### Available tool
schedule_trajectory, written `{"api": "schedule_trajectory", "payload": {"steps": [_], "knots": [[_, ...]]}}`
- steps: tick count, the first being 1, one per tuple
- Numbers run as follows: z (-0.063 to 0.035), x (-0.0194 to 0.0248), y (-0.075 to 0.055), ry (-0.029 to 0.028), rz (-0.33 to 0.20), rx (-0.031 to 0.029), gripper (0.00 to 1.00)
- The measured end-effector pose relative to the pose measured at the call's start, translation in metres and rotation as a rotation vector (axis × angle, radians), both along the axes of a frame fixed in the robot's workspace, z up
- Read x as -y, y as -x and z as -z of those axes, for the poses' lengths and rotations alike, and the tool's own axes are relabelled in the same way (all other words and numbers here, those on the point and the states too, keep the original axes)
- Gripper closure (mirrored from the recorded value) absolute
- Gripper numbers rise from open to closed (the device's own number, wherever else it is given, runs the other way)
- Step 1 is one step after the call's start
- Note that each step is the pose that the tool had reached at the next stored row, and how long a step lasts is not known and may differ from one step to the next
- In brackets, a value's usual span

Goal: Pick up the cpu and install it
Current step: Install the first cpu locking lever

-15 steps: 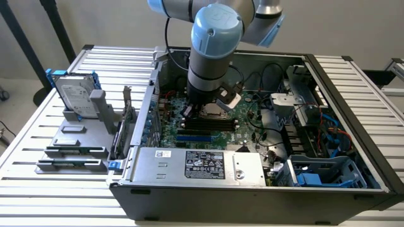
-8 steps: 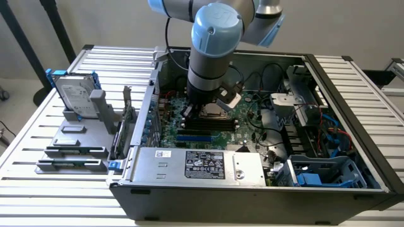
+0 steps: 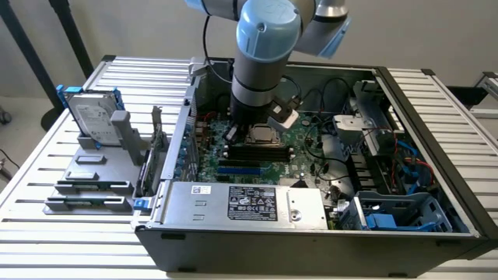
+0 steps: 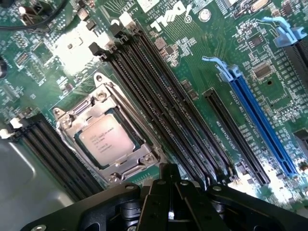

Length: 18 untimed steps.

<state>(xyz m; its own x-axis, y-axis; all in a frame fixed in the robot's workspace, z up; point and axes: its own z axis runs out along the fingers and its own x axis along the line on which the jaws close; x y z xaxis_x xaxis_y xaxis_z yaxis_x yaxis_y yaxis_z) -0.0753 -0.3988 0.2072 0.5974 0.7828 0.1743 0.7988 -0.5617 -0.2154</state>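
The cpu [image 4: 107, 140] is sitting seated in its socket [image 4: 103, 137], just beside and below the gripper [image 4: 169, 192]. The fingers are looking closed together, holding nothing.

Even, bright light outside; inside the case [image 3: 311, 233] dimmer, with blown-out glare on the motherboard [image 4: 77, 45]

cpu [image 4: 107, 139] in socket [image 4: 72, 118], beside memory slots [image 4: 159, 103]
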Motion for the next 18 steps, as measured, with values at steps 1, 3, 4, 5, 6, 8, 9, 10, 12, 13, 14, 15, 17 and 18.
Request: {"api": "schedule_trajectory", "payload": {"steps": [1,3,4,5,6,8,9,10,12,13,14,15,17,18], "knots": [[-0.0034,-0.0016,0.000,0.0004,-0.003,0.0000,0.89],[-0.0085,-0.0055,0.000,0.0017,-0.010,0.0000,0.89],[-0.0102,-0.0077,0.000,0.0027,-0.014,0.0000,0.89],[-0.0116,-0.0097,0.000,0.0040,-0.019,-0.0001,0.89],[-0.0127,-0.0116,0.000,0.0055,-0.024,0.0000,0.89],[-0.0148,-0.0154,0.000,0.0086,-0.036,0.0000,0.89],[-0.0158,-0.0171,0.000,0.0099,-0.043,0.0000,0.89],[-0.0167,-0.0187,0.000,0.0111,-0.049,0.0000,0.89],[-0.0183,-0.0218,0.000,0.0131,-0.063,0.0000,0.89],[-0.0191,-0.0232,0.000,0.0142,-0.070,0.0000,0.89],[-0.0198,-0.0245,0.000,0.0151,-0.078,0.0000,0.89],[-0.0206,-0.0258,0.000,0.0161,-0.087,0.0001,0.89],[-0.0219,-0.0277,0.000,0.0177,-0.105,0.0001,0.89],[-0.0225,-0.0284,0.000,0.0183,-0.114,0.0002,0.89]]}}
